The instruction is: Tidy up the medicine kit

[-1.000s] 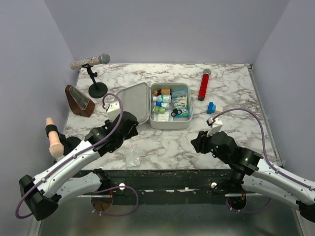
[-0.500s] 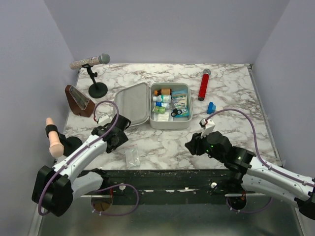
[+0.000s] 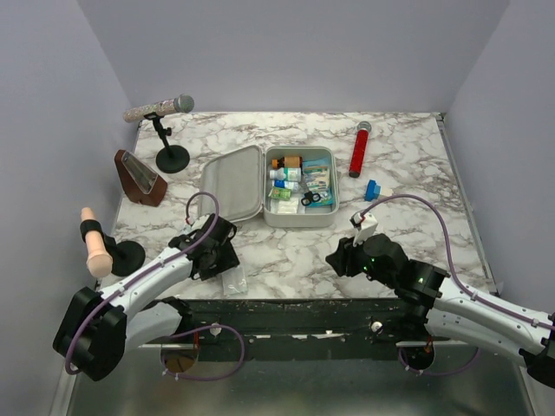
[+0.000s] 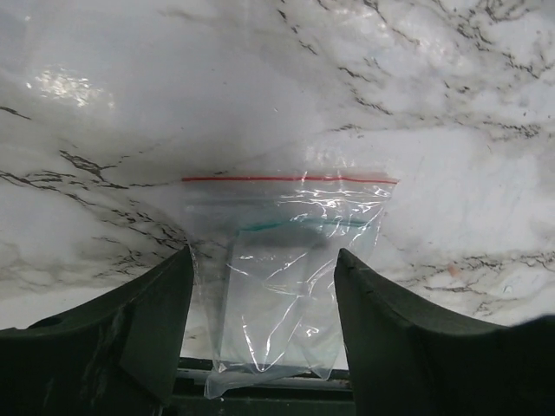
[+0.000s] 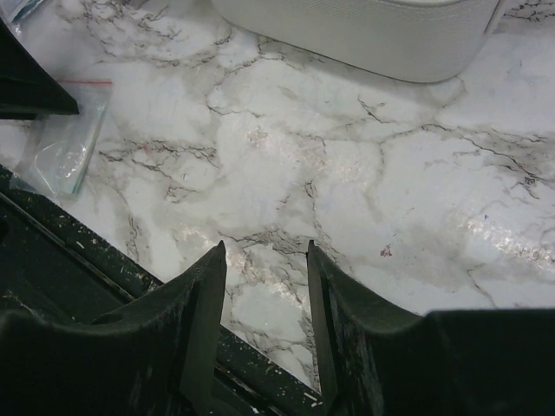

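Observation:
The medicine kit lies open mid-table, its lid folded out to the left and small bottles and packets inside. Its pale front wall shows at the top of the right wrist view. A clear zip bag with a red seal line lies flat near the table's front edge. My left gripper hovers over it, open. In the left wrist view the bag lies between the spread fingers of that gripper, ungripped. My right gripper is open and empty near the front edge, over bare marble.
A red cylinder and a small blue block lie right of the kit. A microphone on a stand, a brown metronome and a peach handle on a stand stand at the left. The dark table edge runs close under both grippers.
My left gripper has moved from beside the kit's lid towards the front edge and now sits over the clear bag. My right gripper has shifted slightly left.

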